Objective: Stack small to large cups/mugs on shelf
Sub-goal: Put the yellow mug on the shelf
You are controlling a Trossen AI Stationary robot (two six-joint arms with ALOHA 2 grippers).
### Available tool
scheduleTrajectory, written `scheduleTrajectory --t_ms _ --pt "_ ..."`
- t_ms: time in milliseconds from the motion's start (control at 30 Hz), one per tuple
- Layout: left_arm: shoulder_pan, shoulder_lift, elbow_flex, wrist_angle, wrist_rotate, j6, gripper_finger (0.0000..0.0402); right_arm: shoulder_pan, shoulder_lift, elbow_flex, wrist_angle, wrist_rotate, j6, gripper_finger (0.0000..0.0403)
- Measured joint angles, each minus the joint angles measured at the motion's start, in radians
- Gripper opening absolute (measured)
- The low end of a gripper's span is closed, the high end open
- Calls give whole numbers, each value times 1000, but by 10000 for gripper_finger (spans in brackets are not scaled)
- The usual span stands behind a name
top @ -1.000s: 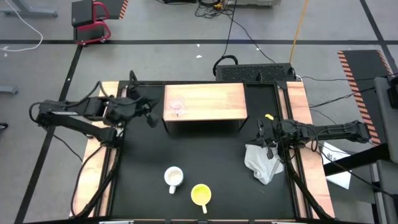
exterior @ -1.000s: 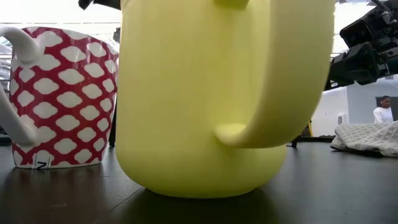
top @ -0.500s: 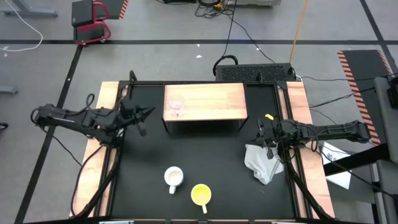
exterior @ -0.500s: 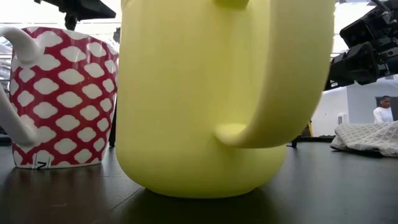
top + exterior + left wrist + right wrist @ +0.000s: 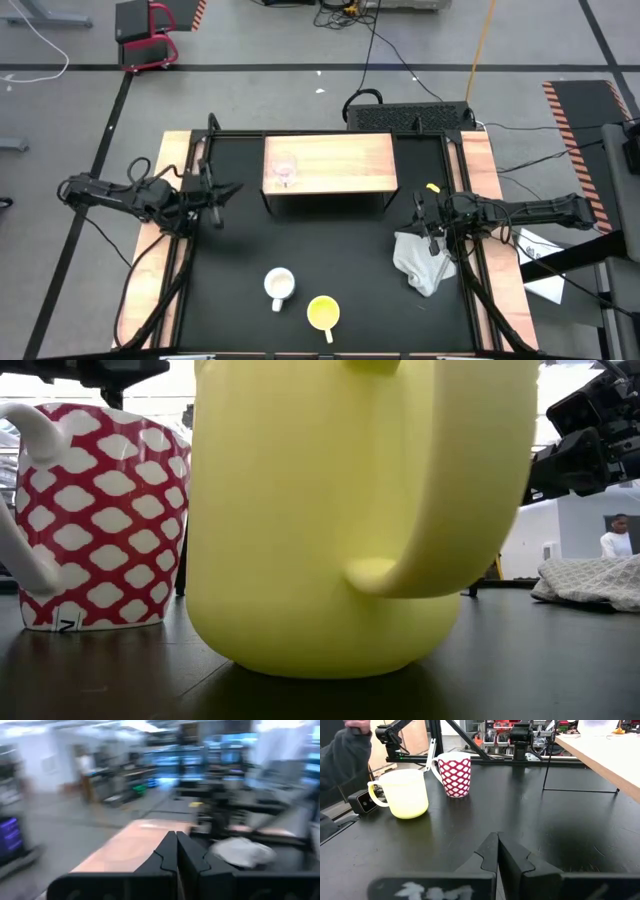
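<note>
A small clear glass cup [image 5: 283, 170] stands on the left part of the light wooden shelf [image 5: 340, 165]. A white mug with a red pattern [image 5: 279, 285] [image 5: 455, 775] and a yellow mug [image 5: 323, 313] [image 5: 402, 792] stand on their bases on the black tabletop near its front edge. My left gripper [image 5: 215, 192] [image 5: 176, 845] is shut and empty at the table's left side, left of the shelf. My right gripper [image 5: 428, 222] [image 5: 497, 845] is shut and empty at the right side, just beyond the white cloth.
A crumpled white cloth [image 5: 425, 262] lies on the table at the right. Wooden side boards [image 5: 160, 260] run along both sides of the black tabletop. The shelf stands on thin black legs [image 5: 580, 790]. In the low view the yellow mug [image 5: 360, 510] fills most of the picture.
My left gripper has drawn back slightly from the shelf's left end toward the table's left edge, and its arm has lowered. The glass cup stays on the shelf. My right arm and both mugs have kept still.
</note>
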Motion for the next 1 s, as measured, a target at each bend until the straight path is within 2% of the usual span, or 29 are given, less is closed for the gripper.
scheduleTrajectory --t_ms 67,133,300,433,767,900,1000 --pt "0 -11 -20 16 110 45 0 0 0 0 0 0 0 0" --pt "-1 -14 -46 53 162 78 0 0 0 0 0 0 0 0" --pt "1 -14 -88 63 173 165 0 0 0 0 5 0 0 0" --pt "0 -26 -125 60 205 178 0 0 0 0 5 0 3 0" --pt "0 -123 -222 22 379 212 0 0 0 0 3 0 4 0" --pt "0 -179 -265 13 433 199 0 0 0 0 3 1 4 0" --pt "1 -214 -298 16 437 134 0 0 0 0 7 1 4 0"
